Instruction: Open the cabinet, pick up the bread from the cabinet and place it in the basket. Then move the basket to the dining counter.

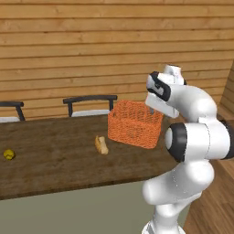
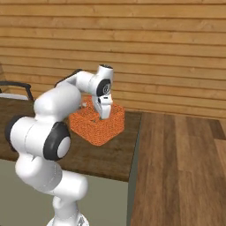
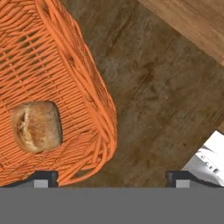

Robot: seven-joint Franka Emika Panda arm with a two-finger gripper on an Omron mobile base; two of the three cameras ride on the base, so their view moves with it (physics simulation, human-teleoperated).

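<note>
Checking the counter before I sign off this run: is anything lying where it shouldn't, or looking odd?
One oddity: a piece of bread lies loose on the dining counter, left of the basket, though another bread sits inside the basket. A small yellow thing sits near the counter's left end. Nothing looks spilled or damaged.

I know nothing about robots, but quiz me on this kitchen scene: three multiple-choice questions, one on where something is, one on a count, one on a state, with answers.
1. Where does the basket stand?
A. on the dining counter
B. on the floor
C. on a chair

2. How many bread pieces lie in the basket, by the hand view?
A. none
B. one
C. three

3. How is the hand?
A. shut on the basket's rim
B. shut on bread
C. open

Answers: 1 A, it rests on the dark wood top; 2 B, a single bread lies inside; 3 C, its fingertips stand wide apart, astride the rim.
</note>
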